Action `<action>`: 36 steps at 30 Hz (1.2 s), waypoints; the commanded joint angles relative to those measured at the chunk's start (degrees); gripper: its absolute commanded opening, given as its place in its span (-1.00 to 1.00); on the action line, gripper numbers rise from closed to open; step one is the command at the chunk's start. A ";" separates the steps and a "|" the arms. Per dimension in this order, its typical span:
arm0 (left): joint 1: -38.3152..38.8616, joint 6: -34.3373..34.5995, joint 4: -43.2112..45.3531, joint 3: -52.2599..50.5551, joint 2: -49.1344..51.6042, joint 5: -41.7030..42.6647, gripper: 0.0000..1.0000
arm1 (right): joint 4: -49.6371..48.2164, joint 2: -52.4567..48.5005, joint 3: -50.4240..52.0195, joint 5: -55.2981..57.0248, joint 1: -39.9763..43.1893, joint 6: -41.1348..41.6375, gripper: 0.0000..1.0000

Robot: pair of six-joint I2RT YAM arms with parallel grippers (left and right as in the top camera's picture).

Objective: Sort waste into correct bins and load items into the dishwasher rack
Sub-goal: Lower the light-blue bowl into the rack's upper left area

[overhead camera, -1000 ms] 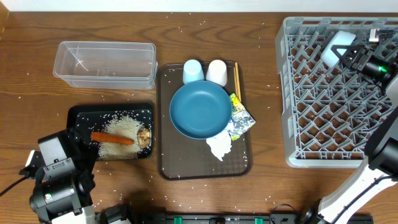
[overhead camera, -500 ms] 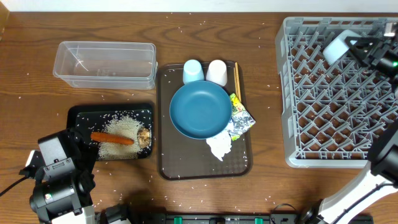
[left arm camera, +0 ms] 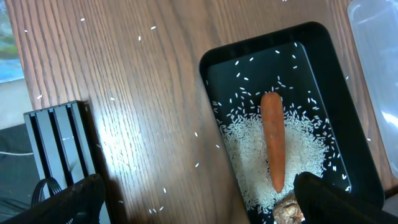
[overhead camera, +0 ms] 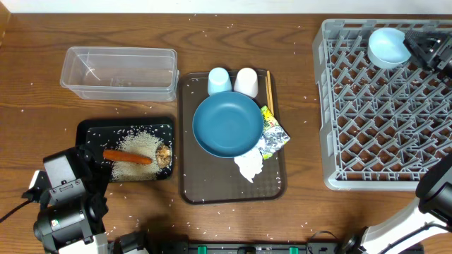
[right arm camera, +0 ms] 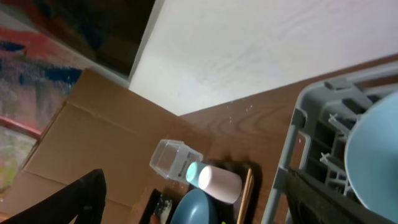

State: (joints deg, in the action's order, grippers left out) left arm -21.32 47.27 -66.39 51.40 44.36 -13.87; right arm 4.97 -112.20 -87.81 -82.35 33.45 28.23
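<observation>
The right gripper (overhead camera: 415,48), fingers spread, hangs over the rack's (overhead camera: 367,134) far corner. The bowl (overhead camera: 387,46) lies just beside it. It should lift straight up, so it doesn't nudge the bowl.

Pale-blue bowl (overhead camera: 388,46) lies mouth up at the rack's (overhead camera: 367,141) far edge. Left of the rack: plate (overhead camera: 227,125), blue cup (overhead camera: 219,80), white cup (overhead camera: 246,82), chopsticks (overhead camera: 269,88), wrappers (overhead camera: 274,134), tissue (overhead camera: 248,167). Farther left: carrot (overhead camera: 127,156) on rice (overhead camera: 143,143) in the black tray (overhead camera: 88,134).

Lab-like room: wooden table (overhead camera: 42,63), cardboard box (right arm camera: 81,149), white wall (right arm camera: 261,43).
</observation>
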 commanded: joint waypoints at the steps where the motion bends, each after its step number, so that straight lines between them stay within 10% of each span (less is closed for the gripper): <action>1: -0.31 -0.74 -0.22 0.90 0.07 -0.50 0.96 | 0.63 0.92 -0.59 0.61 0.22 -1.38 0.71; 18: -0.31 -0.74 -0.22 0.90 0.07 -0.50 0.96 | 35.71 0.96 -14.25 51.84 -15.10 -27.93 0.89; 29: -0.31 -0.74 -0.22 0.90 0.07 -0.50 0.96 | 38.75 -2.95 -22.12 92.54 -27.58 -36.04 0.99; 36: -0.31 -0.74 -0.22 0.90 0.07 -0.48 0.95 | 39.76 -8.22 -22.12 96.59 -27.15 -35.54 0.48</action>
State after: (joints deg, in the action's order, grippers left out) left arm -21.34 47.27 -66.41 51.40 44.36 -13.87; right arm 44.56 -118.41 -109.51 8.03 5.63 -6.79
